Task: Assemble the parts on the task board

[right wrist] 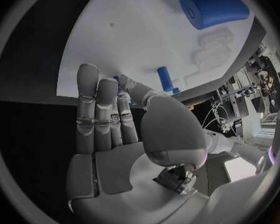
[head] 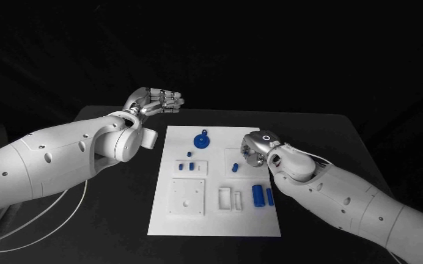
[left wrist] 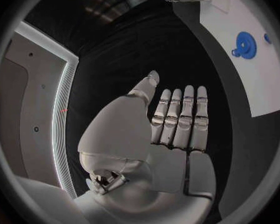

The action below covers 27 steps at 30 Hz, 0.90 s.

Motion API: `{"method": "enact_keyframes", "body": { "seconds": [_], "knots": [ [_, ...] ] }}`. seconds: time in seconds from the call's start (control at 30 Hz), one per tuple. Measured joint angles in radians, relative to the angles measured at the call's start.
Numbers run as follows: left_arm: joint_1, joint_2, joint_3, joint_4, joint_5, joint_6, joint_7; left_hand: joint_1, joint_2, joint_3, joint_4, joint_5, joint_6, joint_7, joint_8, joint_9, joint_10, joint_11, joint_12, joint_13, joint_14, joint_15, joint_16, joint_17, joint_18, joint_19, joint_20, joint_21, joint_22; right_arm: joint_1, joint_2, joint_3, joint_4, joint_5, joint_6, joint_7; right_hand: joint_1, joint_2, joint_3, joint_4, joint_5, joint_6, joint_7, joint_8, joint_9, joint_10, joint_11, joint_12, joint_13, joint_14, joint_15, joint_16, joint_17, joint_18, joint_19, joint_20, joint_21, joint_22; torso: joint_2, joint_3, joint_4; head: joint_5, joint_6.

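Over the task board (head: 214, 215), the right hand (head: 255, 152) pinches a small blue part (right wrist: 120, 79); the left hand (head: 159, 101) hovers empty, fingers extended.

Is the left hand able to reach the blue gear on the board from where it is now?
Probably yes. The left hand is open and holds nothing, off the far left corner of the task board. The blue gear lies near that end, with nothing between them.
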Motion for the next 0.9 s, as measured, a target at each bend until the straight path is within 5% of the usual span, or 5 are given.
{"method": "enact_keyframes", "body": {
  "seconds": [0.6,0.9],
  "knots": [
    [0.000,0.003,0.000,-0.019,0.000,0.001,0.002,0.004,0.004,0.002,-0.010,0.004,0.000,0.000,0.000,0.000,0.000,0.000,0.000,0.000,0.000,0.000,0.000,0.000,0.000,0.000,0.000,0.000,0.000,0.000,-0.051,0.056,0.083,0.151,-0.074,0.027,0.001,0.001,0.003,0.003,-0.017,0.001,-0.001,0.000,0.000,0.002,0.002,0.000,0.001,0.000,0.000,0.000,-0.003,0.000,-0.002,-0.002,-0.023,0.018,0.000,0.0017,-0.0030,0.015,0.001],
    [0.000,0.017,0.000,-0.041,0.000,0.001,0.005,0.004,0.004,0.002,-0.010,0.004,0.000,0.000,0.000,0.000,0.000,0.000,0.000,0.000,0.000,0.000,0.000,0.000,0.000,0.000,0.000,0.000,0.000,-0.014,-0.049,0.065,0.155,0.233,-0.103,0.058,0.005,0.005,0.002,0.003,-0.017,0.001,-0.001,0.000,0.000,0.002,0.002,-0.001,0.000,0.000,0.000,-0.003,-0.005,0.000,-0.002,-0.002,-0.037,0.027,-0.003,-0.0001,-0.0031,0.053,0.011]
  ]
}}
